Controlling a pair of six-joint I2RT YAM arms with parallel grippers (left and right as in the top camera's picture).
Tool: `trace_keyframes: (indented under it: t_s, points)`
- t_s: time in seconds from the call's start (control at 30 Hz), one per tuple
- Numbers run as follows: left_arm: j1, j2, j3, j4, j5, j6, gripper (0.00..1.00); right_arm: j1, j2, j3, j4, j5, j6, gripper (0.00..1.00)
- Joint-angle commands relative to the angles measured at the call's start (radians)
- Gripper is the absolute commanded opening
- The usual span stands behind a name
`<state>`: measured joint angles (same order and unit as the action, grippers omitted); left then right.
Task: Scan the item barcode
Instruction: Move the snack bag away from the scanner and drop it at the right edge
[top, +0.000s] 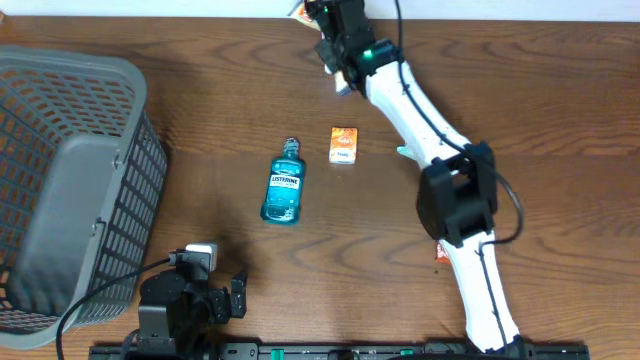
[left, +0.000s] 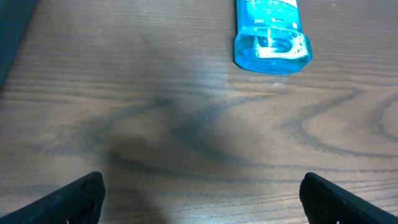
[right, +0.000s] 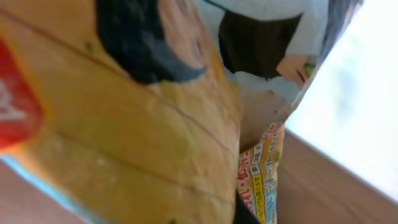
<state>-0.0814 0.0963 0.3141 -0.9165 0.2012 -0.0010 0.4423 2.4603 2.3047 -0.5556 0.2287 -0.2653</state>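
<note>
My right gripper (top: 322, 22) is closed tight on a thin, crinkled yellow-orange printed snack packet (right: 155, 124), held up at the far edge of the brown wooden table (top: 560, 100). My wrist camera sees almost nothing but its glossy face, so the fingers themselves are hidden and I judge the pinch from how close the packet hangs. That packet is the item to scan, and no barcode shows on the side facing me (only cartoon print and small lettering along one seam). To do this step well I would turn the wrist slowly until the striped code faces outward, keep the film flat rather than creased across the code, and hold it steady. I cannot pick out a scanner in any view, so where to present it is a guess. My left gripper (left: 202, 205) rests near the front edge with its jaws spread wide and nothing between them, pointing at the base of a clear blue plastic mouthwash bottle (top: 284, 185) lying on its side mid-table. Counting outward: one packet in my grip, one blue bottle, one small orange carton (top: 344, 144) near it, one grey plastic mesh basket (top: 70, 65) at my left, and one orange scrap (top: 441, 252) peeking from under my right arm, too hidden to name.
</note>
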Motion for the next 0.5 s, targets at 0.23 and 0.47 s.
trace_keyframes:
  t_s: [0.23, 0.47]
  points:
    - [-0.003, 0.001, -0.003, -0.003, 0.005, -0.004, 0.99, -0.331, -0.26, 0.035, -0.411, 0.348, 0.071, 0.01]
    - [-0.003, 0.001, -0.003, -0.003, 0.005, -0.004, 1.0, -0.624, -0.247, -0.098, -0.446, 0.307, 0.156, 0.01]
